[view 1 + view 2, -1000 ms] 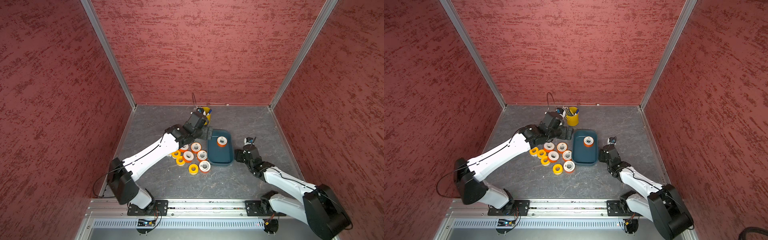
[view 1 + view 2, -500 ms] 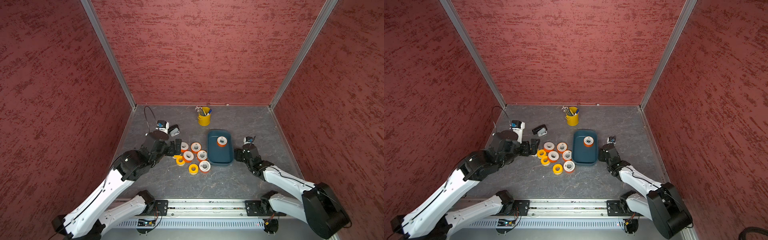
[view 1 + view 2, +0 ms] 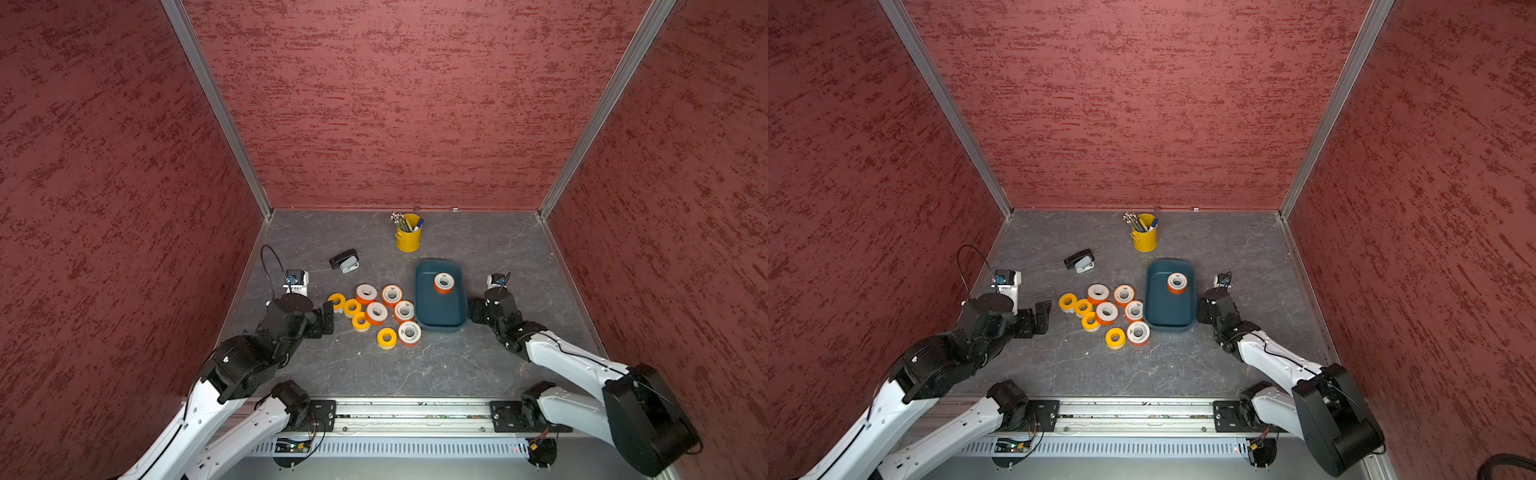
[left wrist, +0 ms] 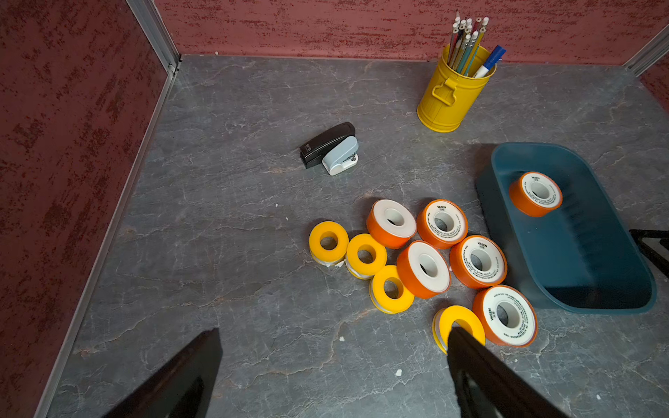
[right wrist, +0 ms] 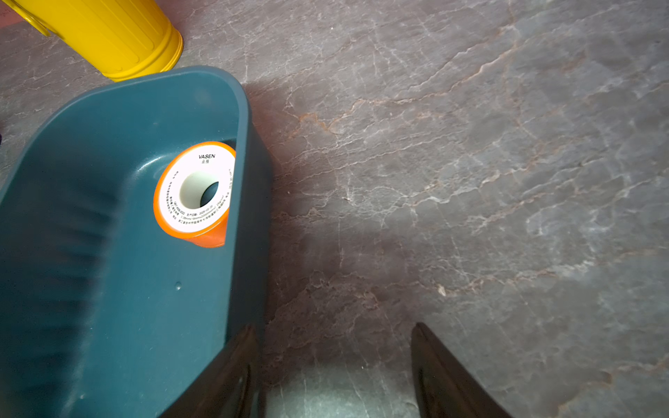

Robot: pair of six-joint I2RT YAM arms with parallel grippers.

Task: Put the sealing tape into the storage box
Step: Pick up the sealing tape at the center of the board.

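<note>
One orange-sided roll of sealing tape (image 3: 444, 283) lies flat inside the teal storage box (image 3: 440, 316), close to its far right wall. Nine loose rolls (image 3: 376, 312), five orange and four yellow, sit clustered on the grey table (image 3: 374, 374) just left of the box. The left end effector (image 4: 333, 334) hovers beside that cluster, its jaws spread wide and holding nothing. The right end effector (image 5: 333, 327) sits low just outside the box's right wall, partly open and empty. Farther back stand a black-and-grey stapler (image 3: 344, 262) and a yellow pen bucket (image 3: 408, 239).
</note>
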